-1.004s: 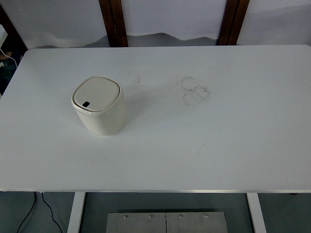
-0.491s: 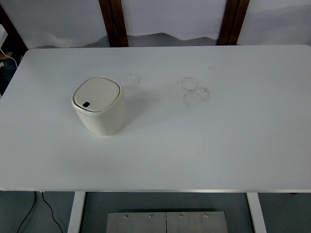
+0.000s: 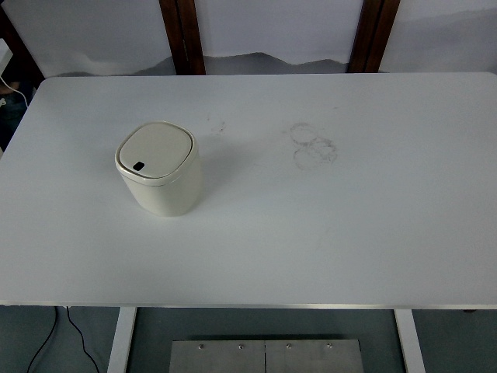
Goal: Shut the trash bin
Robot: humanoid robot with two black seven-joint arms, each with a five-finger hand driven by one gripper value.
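Note:
A small cream trash bin [image 3: 160, 172] stands upright on the left half of the white table [image 3: 326, 225]. Its rounded square lid [image 3: 154, 149] lies flat and shut on top, with a small dark button [image 3: 138, 165] near the lid's front edge. Neither of my arms nor hands shows anywhere in the head view.
Faint grey ring marks [image 3: 312, 144] stain the tabletop right of centre, and a smaller smudge [image 3: 215, 124] lies behind the bin. Two dark wooden posts [image 3: 182, 35] stand beyond the far edge. A cable [image 3: 78, 342] hangs under the near left corner.

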